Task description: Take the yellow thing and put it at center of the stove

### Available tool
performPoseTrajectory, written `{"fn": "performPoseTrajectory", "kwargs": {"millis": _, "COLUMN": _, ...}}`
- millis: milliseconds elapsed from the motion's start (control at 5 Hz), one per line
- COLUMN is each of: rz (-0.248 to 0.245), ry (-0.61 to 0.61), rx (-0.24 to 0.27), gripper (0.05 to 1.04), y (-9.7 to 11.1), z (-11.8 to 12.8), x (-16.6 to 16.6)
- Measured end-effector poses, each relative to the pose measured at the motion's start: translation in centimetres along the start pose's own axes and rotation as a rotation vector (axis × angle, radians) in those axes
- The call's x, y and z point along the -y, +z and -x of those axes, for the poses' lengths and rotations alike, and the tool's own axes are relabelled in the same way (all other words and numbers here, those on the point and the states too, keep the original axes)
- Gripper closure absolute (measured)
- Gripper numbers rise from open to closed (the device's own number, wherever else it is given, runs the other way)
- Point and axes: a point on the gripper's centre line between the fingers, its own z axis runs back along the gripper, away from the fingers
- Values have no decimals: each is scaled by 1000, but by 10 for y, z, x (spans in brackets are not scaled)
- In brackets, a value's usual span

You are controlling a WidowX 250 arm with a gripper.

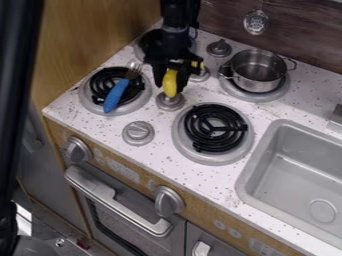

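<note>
The black gripper (171, 80) hangs over the upper middle of the stove top, between the left and right burners. It is shut on the yellow thing (169, 83), which points downward between the two fingers. The lower end of the yellow thing stands just over a silver knob (170, 100) in the view; whether they touch I cannot tell. Part of the yellow thing's upper end is hidden by the gripper. The white speckled stove top (159, 116) lies below.
A blue-handled fork (117, 95) lies across the left burner (99, 86). A metal pot (256, 71) stands on the back right burner. The front right burner (215, 127) is bare. Other knobs (138, 133) rise from the stove top, and a grey sink (300, 170) lies at the right.
</note>
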Motion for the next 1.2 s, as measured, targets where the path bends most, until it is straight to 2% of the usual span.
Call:
{"fn": "performPoseTrajectory", "kwargs": {"millis": 200, "rz": 3, "ry": 39, "rx": -37, "gripper": 519, "y": -7, "z": -18, "x": -17}}
{"fn": "performPoseTrajectory", "kwargs": {"millis": 400, "rz": -29, "ry": 81, "rx": -41, "gripper": 521, "y": -16, "z": -28, "x": -28}}
{"fn": "performPoseTrajectory", "kwargs": {"millis": 600, "rz": -29, "ry": 86, "rx": -37, "gripper": 521, "y": -17, "z": -34, "x": -29}}
{"fn": "performPoseTrajectory", "kwargs": {"millis": 800, "rz": -7, "ry": 67, "rx": -18, "gripper": 447, "y": -21, "z": -27, "x": -27}}
{"fn": "performPoseTrajectory", "kwargs": {"millis": 1000, "rz": 46, "ry": 50, "rx": 41, "gripper": 178, "y": -9, "z": -3, "x": -24}}
{"fn": "performPoseTrajectory", "kwargs": {"millis": 1200, "rz": 101, "ry": 50, "rx": 47, "gripper": 89, "y": 10, "z": 24, "x": -20}}
